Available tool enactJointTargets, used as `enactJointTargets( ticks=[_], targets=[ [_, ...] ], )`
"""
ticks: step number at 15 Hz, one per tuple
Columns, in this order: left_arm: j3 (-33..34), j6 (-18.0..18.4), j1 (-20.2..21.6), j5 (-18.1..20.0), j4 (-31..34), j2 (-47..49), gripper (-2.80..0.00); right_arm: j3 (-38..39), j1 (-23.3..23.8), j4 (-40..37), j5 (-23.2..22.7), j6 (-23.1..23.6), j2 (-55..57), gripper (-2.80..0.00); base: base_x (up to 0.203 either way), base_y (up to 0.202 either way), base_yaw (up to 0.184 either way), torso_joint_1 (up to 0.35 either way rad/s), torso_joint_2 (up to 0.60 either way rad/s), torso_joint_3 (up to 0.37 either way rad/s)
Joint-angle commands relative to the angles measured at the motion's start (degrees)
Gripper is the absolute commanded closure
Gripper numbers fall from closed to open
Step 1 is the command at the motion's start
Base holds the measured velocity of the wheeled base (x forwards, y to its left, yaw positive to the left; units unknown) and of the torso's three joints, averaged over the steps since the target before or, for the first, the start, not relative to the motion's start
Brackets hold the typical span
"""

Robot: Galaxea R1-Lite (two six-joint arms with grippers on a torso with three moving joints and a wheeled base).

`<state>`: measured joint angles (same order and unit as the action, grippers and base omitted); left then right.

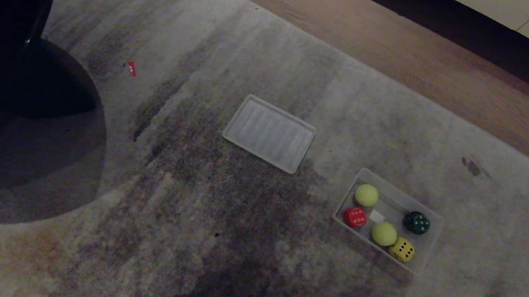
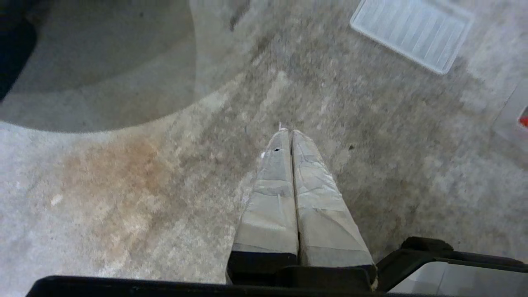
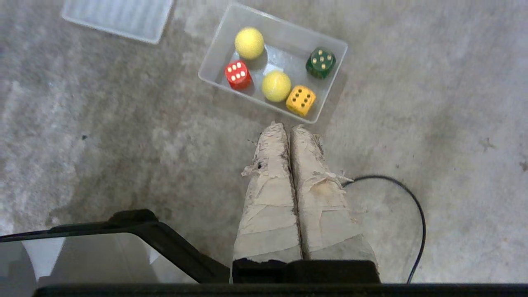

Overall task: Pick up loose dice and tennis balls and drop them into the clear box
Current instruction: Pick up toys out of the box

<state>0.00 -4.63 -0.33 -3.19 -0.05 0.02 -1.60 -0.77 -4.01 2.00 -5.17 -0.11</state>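
On the stained carpet, the clear box (image 1: 433, 216) holds two tennis balls (image 1: 366, 195), three dice (image 1: 355, 216), none loose in sight, as left gripper (image 2: 290, 134) and right gripper (image 3: 288, 128) hang clenched, empty.

No readable text, labels or numbers — none.

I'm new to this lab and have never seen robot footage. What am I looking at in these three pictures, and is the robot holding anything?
A two-armed robot on wheels took all three. The wide picture comes from its head, looking down at a carpet. The others come from cameras on each wrist, so the taped left gripper and right gripper show close up, both shut and holding nothing. On the carpet stands the clear box with two tennis balls, and red, green and yellow dice. Its ribbed lid lies apart.
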Motion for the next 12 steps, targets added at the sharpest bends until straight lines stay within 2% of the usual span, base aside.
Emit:
enactJointTargets(
  ticks=[1,12],
  targets=[
    [0.1,0.0,0.0,-0.1,0.0,0.1,0.0,0.0,0.0,0.0,0.0,0.0,0.1,0.0,0.0,0.0,0.0,0.002,0.0,0.198],
    [0.1,0.1,0.0,-0.1,0.0,0.1,0.0,0.0,0.0,0.0,0.0,0.1,0.1,0.0,0.0,0.0,0.0,0.002,0.0,0.202]
  ],
)
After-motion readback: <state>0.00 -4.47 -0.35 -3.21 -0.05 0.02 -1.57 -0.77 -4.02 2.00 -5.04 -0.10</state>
